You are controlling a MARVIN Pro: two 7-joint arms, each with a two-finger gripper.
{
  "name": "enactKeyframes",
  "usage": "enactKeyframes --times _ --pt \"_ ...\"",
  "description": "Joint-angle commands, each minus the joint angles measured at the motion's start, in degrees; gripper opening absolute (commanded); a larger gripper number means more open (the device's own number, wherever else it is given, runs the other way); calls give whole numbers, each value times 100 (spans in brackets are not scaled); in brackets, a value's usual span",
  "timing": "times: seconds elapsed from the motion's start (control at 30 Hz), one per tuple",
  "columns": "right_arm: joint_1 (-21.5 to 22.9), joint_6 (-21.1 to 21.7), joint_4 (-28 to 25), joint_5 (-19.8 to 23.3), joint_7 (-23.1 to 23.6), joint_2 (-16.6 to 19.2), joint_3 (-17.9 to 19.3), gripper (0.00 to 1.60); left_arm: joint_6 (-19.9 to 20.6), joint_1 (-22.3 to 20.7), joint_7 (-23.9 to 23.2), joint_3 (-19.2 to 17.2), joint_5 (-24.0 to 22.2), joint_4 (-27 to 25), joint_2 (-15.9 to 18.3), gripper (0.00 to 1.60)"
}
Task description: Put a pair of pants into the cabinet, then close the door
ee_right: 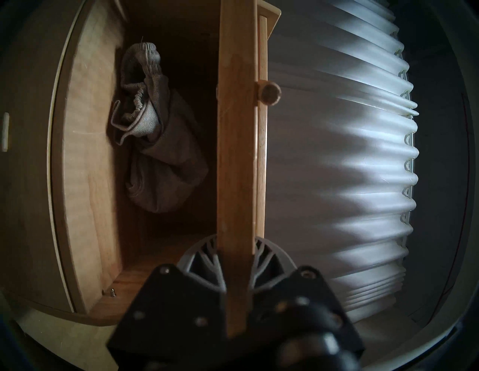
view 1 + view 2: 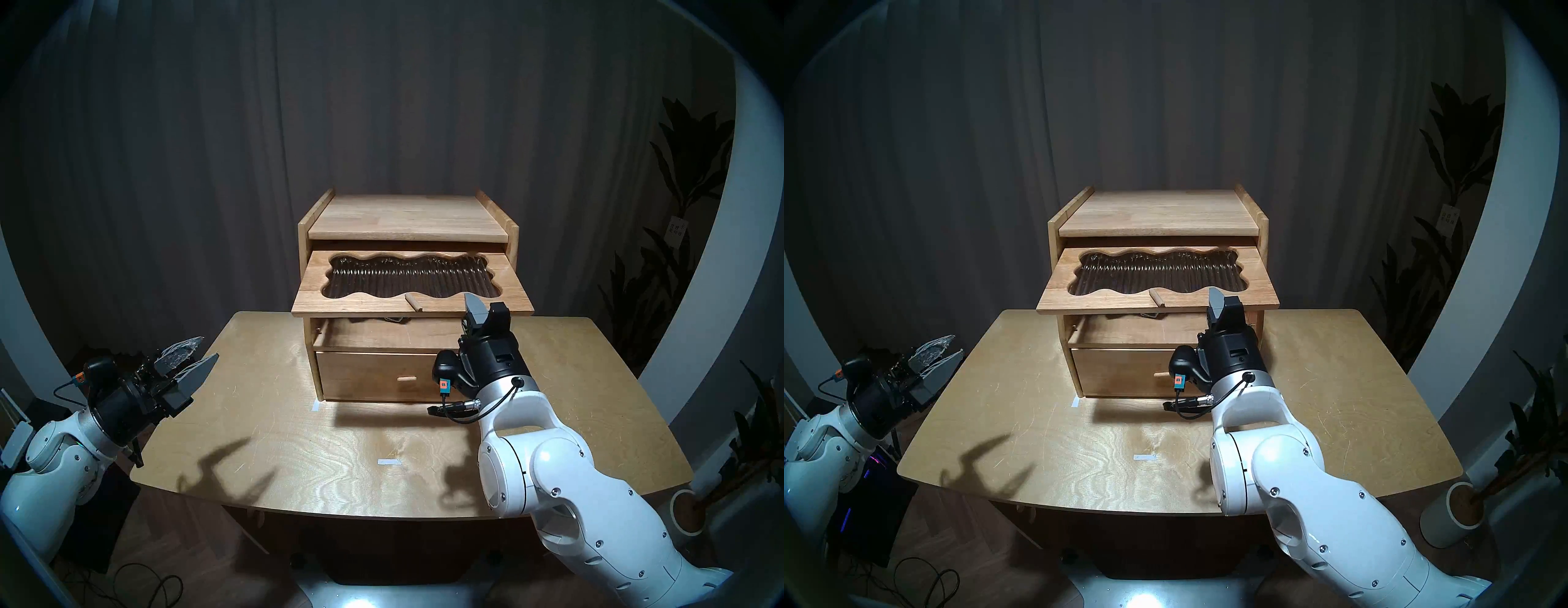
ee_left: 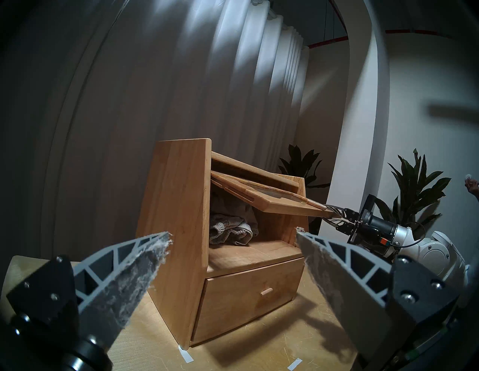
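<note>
**Pants inside, door held up flat**

The cabinet (image 2: 407, 220) is a boxy thing of pale, smooth wood with raised rails on top. It stands on the far middle of the bench (image 2: 297, 446), which is shiny wood with swirly grain. Low in the cabinet is a plain drawer front (image 2: 382, 373) with a small short bar handle.

The door (image 2: 411, 297) is a flat wood panel. Its window has a wavy edge and dark ribbed glass. It sticks out almost level from the cabinet, long side running from 9 o'clock to 3 o'clock, with its peg handle (image 2: 412, 302) at the front edge.

The right end effector (image 1: 234, 261) is pinched tight on the door's front edge, at about 3 o'clock from the peg.

The pair of pants (image 3: 230, 228) is a soft, grey, ribbed bundle, all crumpled. It lies on the floor of the big upper space, toward the back and left side, with a stretchy gathered band showing.

The left end effector (image 3: 233, 241) hangs over the bench's 9 o'clock edge, wide apart and holding nothing. Its grey fingers (image 3: 134, 261) have fuzzy, worn pads
</note>
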Motion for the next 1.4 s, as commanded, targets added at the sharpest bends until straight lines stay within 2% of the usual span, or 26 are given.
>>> enactKeyframes --times 0.0,0.1,0.23,0.4,0.5,0.53,0.57,0.6,0.77,0.93,1.07,1.1,1.37 --pt "128 -121 -158 -39 -14 -102 -206 0 -16 -14 8 -72 -2 -36 -1 160" --pt "62 -144 -180 -7 19 -81 -302 0 -16 -14 8 -72 -2 -36 -1 160" --pt "125 -400 6 94 121 -253 -827 0 -17 -23 2 -61 -5 -27 3 160" --pt "318 -824 426 384 458 -219 -1308 0 -17 -29 0 -50 -6 -21 7 160" --pt "548 -1123 699 201 669 -178 -1678 0 -17 -30 0 -48 -6 -20 7 160" --pt "654 -1246 717 -113 659 -142 -1821 49 -16 -31 0 -46 -6 -19 8 160" --pt "725 -1283 732 -202 666 -174 -1856 160 -16 -31 -1 -46 -6 -18 8 160" --pt "846 -1429 672 -444 599 -119 -2003 160 -16 -31 -1 -43 -6 -17 9 160" --pt "1099 -1529 402 -1129 481 -268 -1948 160 -12 -30 -2 -26 -6 -10 11 160" --pt "1352 -1556 219 -1636 427 -204 -1680 160 -9 -26 -3 -11 -5 -3 11 160" --pt "1725 -1612 175 -2096 426 -18 -1429 160 -7 -24 -3 0 -4 4 11 160" --pt "1725 -1612 175 -2096 426 -18 -1429 160 -7 -24 -3 0 -4 4 11 160" --pt "2179 -1655 54 -3038 469 439 -519 160 -9 -32 -5 10 -6 13 16 160"
